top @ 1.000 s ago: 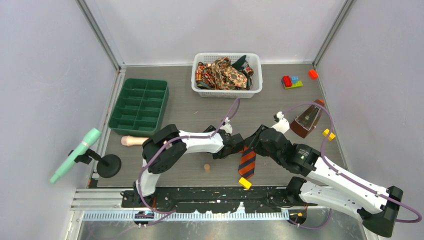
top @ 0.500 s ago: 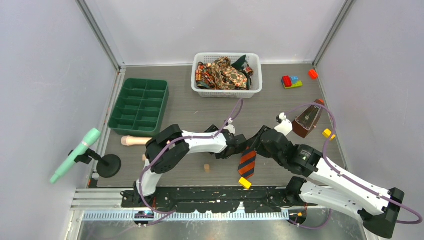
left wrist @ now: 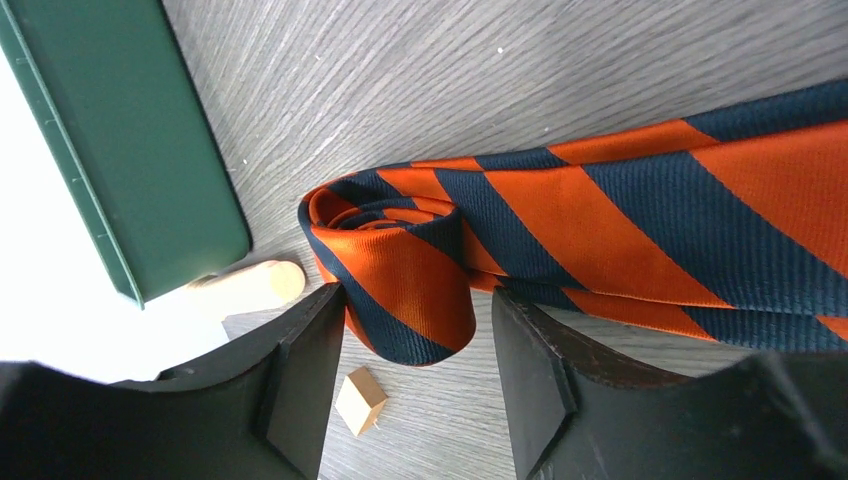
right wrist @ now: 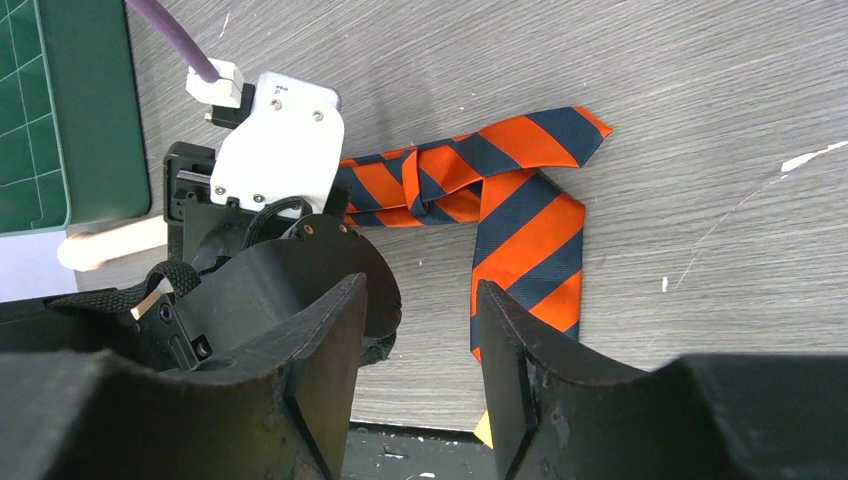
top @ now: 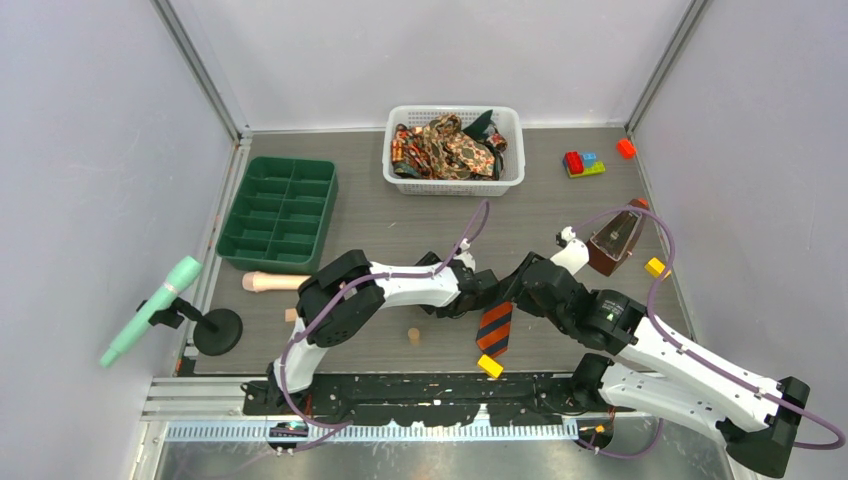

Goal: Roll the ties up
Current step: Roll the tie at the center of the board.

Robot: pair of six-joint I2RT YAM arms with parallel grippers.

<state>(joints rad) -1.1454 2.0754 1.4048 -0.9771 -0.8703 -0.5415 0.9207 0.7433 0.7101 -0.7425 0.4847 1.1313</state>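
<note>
An orange-and-dark striped tie (top: pixel 494 328) lies on the table near the front, its wide pointed end toward me. Its narrow end is curled into a loose roll (left wrist: pixel 395 260), which sits between the spread fingers of my left gripper (left wrist: pixel 415 320). That gripper is open; the roll brushes the left finger (left wrist: pixel 300 370) and stands apart from the right one. My right gripper (right wrist: pixel 420 310) hovers open just right of the left wrist, with nothing between its fingers and the tie (right wrist: pixel 525 235) beyond them. More ties (top: pixel 450 148), paisley and dark green, fill the white basket (top: pixel 455 186).
Green compartment tray (top: pixel 280 210) at left, with a wooden cylinder (top: pixel 268 282) in front of it. A mint object on a stand (top: pixel 150 310) at the far left. Brown metronome (top: pixel 612 245), yellow blocks (top: pixel 657 267) (top: pixel 490 366), coloured bricks (top: pixel 583 163), a wooden peg (top: pixel 413 335).
My left gripper's jaws have opened wider around the rolled end of the tie. Both arms have shifted slightly to the right, and the right jaws have opened a little.
</note>
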